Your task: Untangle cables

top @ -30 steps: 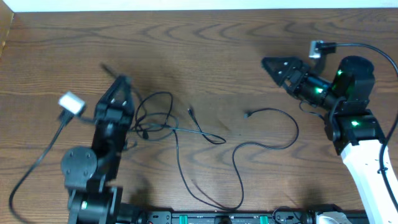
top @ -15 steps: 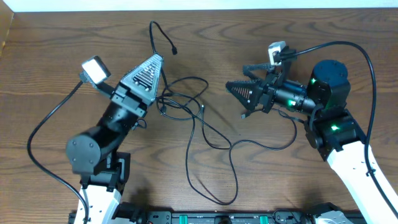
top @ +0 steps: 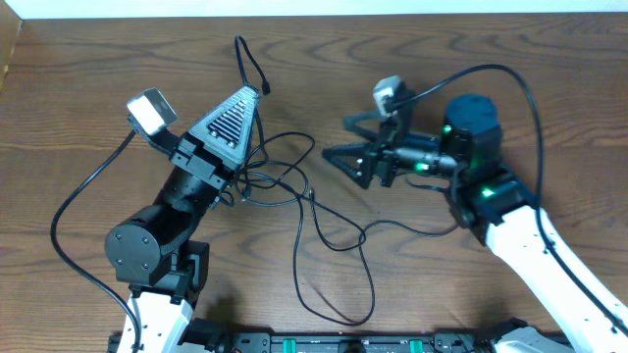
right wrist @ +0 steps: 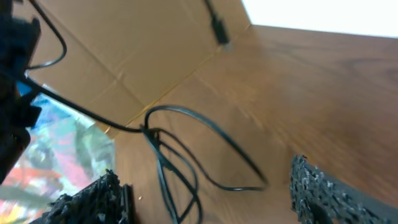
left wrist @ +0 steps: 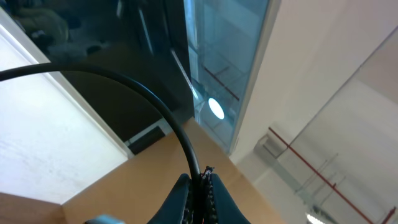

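The thin black flexible cables (top: 267,172) lie on the brown wood-grain tabletop (top: 491,59), knotted into a small cluster just in front of the left arm, between the two arms. From that cluster a long loose loop (top: 365,294) trails toward the near edge, and another run is led off toward the right arm.

One strand is pinched in the left gripper (left wrist: 199,182), whose fingers are closed tight on it with almost no gap. In the left wrist view the strand arcs up and away from the fingertips, and the camera is seen to be tilted toward the ceiling. In the overhead view the free end of this strand stands beyond the gripper and curls over to a small dark plug (top: 266,90). The strand is judged to be held up off the tabletop so that it can be drawn out of the cluster and the crossings made plain.

The right gripper (right wrist: 205,174) is spread wide and nothing is held in it. Its fingers are pointed at the cluster from the opposite side, near it but apart from it. It is judged to be placed there so that a second strand can be taken and pulled the other way. The knot is not yet undone, so much of the task is judged to remain.
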You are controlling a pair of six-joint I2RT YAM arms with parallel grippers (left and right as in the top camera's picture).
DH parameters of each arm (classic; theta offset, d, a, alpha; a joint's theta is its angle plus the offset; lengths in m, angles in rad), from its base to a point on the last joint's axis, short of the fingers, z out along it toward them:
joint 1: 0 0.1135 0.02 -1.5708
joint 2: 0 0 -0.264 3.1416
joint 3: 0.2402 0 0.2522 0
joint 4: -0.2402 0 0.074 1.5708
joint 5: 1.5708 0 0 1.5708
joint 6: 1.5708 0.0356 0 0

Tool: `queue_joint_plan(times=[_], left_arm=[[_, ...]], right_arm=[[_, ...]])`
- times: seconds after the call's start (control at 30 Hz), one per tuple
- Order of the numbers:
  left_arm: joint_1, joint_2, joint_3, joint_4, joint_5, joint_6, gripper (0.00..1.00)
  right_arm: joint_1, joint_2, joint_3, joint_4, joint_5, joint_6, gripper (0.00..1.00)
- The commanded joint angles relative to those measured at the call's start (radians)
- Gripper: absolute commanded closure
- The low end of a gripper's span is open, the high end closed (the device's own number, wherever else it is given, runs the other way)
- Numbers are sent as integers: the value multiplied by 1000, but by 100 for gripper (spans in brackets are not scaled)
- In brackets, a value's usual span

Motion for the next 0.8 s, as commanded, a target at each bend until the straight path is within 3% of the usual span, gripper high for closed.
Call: queue_joint_plan(times=[0.0,0.27,0.77], left_arm=[[-4,-6,24,9,-57,-10,92],[-4,-6,24,5,-106,-9,92],[-5,20,23,-74,-111,-10,92]], right_arm=[[40,47,6,23,-15,-21,17],[98,101,6,100,-105,-13,25],[231,188,6,91,21,-10,31]])
